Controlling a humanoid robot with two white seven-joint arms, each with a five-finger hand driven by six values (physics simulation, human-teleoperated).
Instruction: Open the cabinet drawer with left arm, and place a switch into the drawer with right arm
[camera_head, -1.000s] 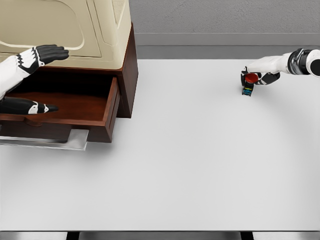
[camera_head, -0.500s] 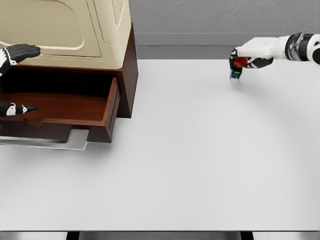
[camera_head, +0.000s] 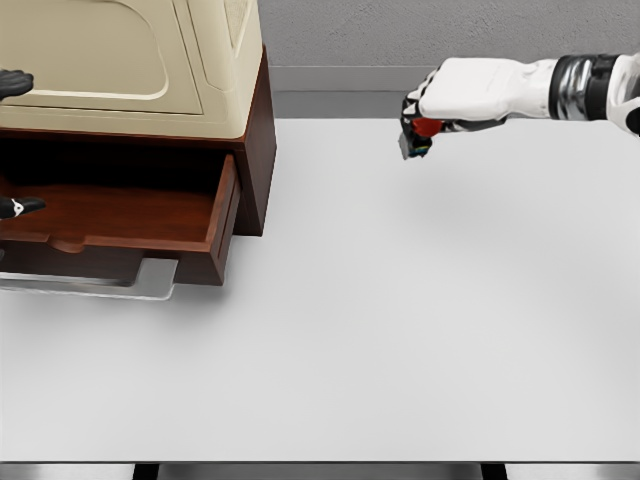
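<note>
The cabinet (camera_head: 150, 70) stands at the back left, cream on top with a dark wood body. Its drawer (camera_head: 130, 222) is pulled out and shows a bare wooden floor. My right hand (camera_head: 425, 115) hangs in the air above the table's far middle, shut on a small switch (camera_head: 420, 134) with a red button and a dark body. The switch is well to the right of the drawer and higher than it. Only black fingertips (camera_head: 12, 82) of my left hand show at the left edge, one over the cabinet front and one (camera_head: 18, 207) over the drawer.
The white table (camera_head: 400, 330) stretches from the cabinet to the right and front edges. A grey metal plate (camera_head: 110, 282) juts out under the drawer. A grey wall runs behind the table.
My right hand has lifted the switch off the table and carried it left toward the cabinet. My left hand has drawn back leftward, almost out of the picture.
</note>
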